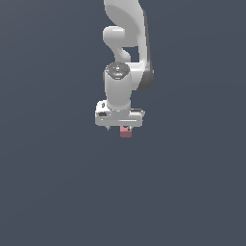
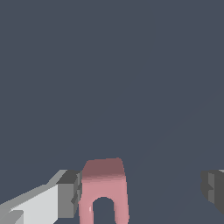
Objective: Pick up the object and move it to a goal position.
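The object is a small dull-pink block just under the white gripper hand in the exterior view. The wrist view shows the object as a pinkish block with an arched cut-out in its near face. My gripper is open, its jaws spread wide. The block sits between the fingers, close against one grey fingertip, with a wide gap to the other fingertip. In the exterior view the gripper points straight down at the block. Nothing marks a goal position.
A plain dark grey-blue ground fills both views. The white arm rises from the hand to the exterior view's top edge.
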`<state>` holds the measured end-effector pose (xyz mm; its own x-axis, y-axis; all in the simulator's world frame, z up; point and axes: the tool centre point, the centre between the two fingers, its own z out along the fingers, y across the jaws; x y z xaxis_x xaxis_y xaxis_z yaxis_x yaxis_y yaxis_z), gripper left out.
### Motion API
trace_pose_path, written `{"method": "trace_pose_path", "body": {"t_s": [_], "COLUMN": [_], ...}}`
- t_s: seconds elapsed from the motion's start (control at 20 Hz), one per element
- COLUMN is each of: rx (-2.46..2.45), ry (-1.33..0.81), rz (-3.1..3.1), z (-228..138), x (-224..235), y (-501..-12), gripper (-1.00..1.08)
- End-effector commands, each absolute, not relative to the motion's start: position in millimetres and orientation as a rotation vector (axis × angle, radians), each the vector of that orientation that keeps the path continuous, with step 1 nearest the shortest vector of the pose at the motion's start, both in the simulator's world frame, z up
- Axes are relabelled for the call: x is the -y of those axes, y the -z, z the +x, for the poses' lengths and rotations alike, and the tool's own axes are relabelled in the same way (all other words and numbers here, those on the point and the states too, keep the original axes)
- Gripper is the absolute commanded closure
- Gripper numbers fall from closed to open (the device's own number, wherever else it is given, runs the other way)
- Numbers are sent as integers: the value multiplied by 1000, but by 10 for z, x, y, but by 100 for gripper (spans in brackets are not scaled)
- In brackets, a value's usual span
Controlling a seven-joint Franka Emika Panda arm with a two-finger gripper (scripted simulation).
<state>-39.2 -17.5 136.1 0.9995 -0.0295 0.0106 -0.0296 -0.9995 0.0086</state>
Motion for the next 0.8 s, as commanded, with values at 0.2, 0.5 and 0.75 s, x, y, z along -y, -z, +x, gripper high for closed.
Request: {"method": "trace_pose_path", "body": {"t_s": [0.2,0.5,0.75], "rx": [-22,-61,-74], "ry": [-7,-2,0], "rz": [3138,3140,3141], "z": [-747,-968,-1042], "x": [-20,-121,-153], "y": [-1085,-943,-899], "gripper": [-92,-92,-92]}}
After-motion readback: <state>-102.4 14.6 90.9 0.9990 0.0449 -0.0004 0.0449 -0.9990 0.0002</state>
